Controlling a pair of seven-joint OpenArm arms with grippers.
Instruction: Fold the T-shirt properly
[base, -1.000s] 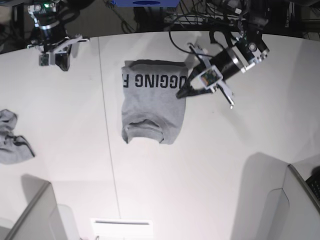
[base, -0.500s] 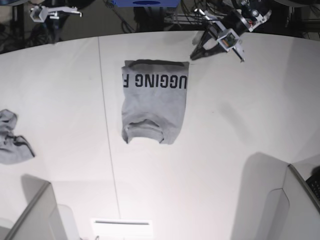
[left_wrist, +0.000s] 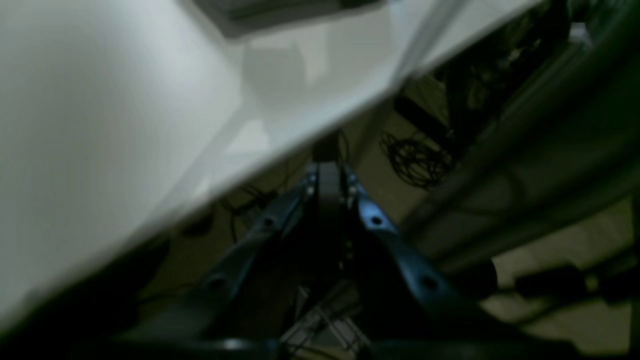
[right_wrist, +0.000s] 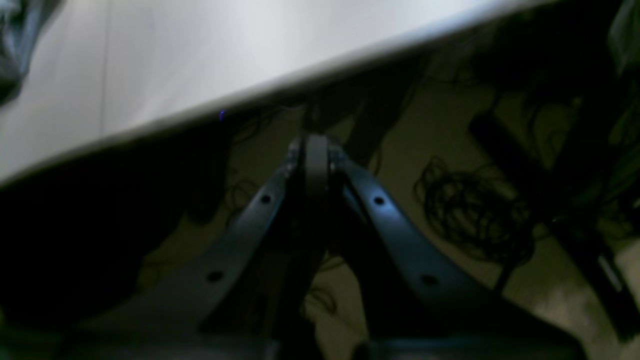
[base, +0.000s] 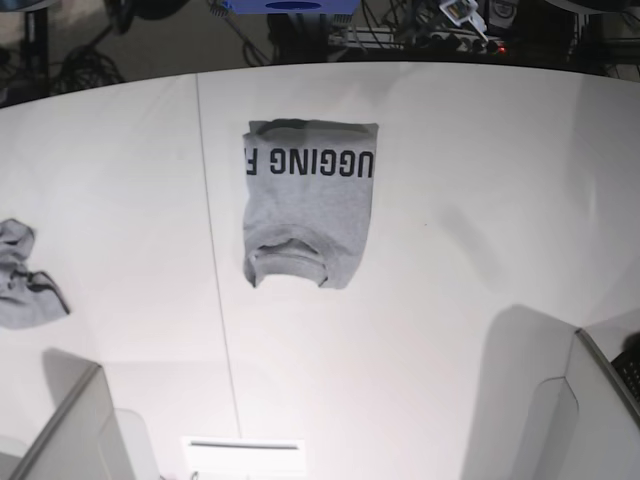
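The heather-grey T-shirt (base: 310, 205) lies folded into a tall rectangle on the white table (base: 450, 300). Black lettering runs across its far end and the ribbed neck is at its near end. Neither gripper touches it. My left gripper (left_wrist: 327, 172) is shut and empty, held off the table's far edge above the floor. Only a bit of that arm (base: 462, 10) shows at the top of the base view. My right gripper (right_wrist: 310, 142) is shut and empty, also beyond the table edge, and is almost out of the base view.
A small crumpled grey cloth with dark trim (base: 25, 280) lies at the table's left edge. Grey bins stand at the near left (base: 70, 430) and near right (base: 590, 410) corners. Cables (right_wrist: 470, 210) lie on the floor behind the table.
Both arms have pulled back from the table past its far edge, and the left gripper has left the shirt's far right corner. The shirt has not moved.
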